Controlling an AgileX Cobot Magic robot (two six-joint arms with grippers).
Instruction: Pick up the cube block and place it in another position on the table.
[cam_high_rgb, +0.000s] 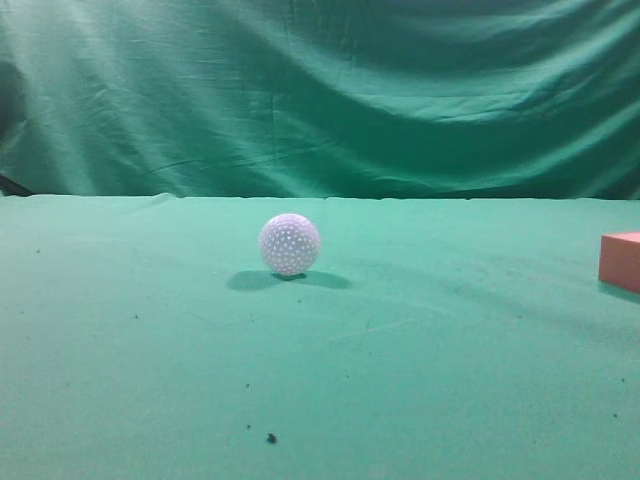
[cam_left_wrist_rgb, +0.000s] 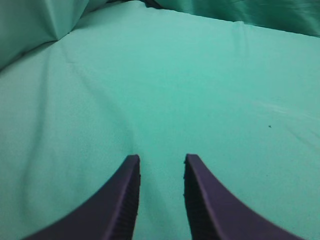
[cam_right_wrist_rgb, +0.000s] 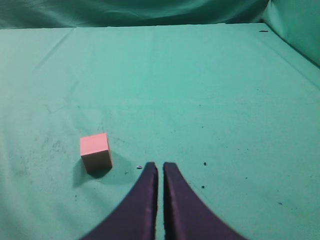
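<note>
Resting on speckled green cloth table (cam_high_rgb: 150, 400), matte pink cube block (cam_right_wrist_rgb: 95, 152), dimpled white ball (cam_high_rgb: 289, 244)

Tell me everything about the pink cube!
The cube is small, salmon-pink and matte, with plain faces and sharp edges. It sits flat on the green table, casting a small shadow. Nothing else touches it. The right hand is beside it with nearly shut, empty fingers. In the exterior view it peeks in at the right edge.
</note>
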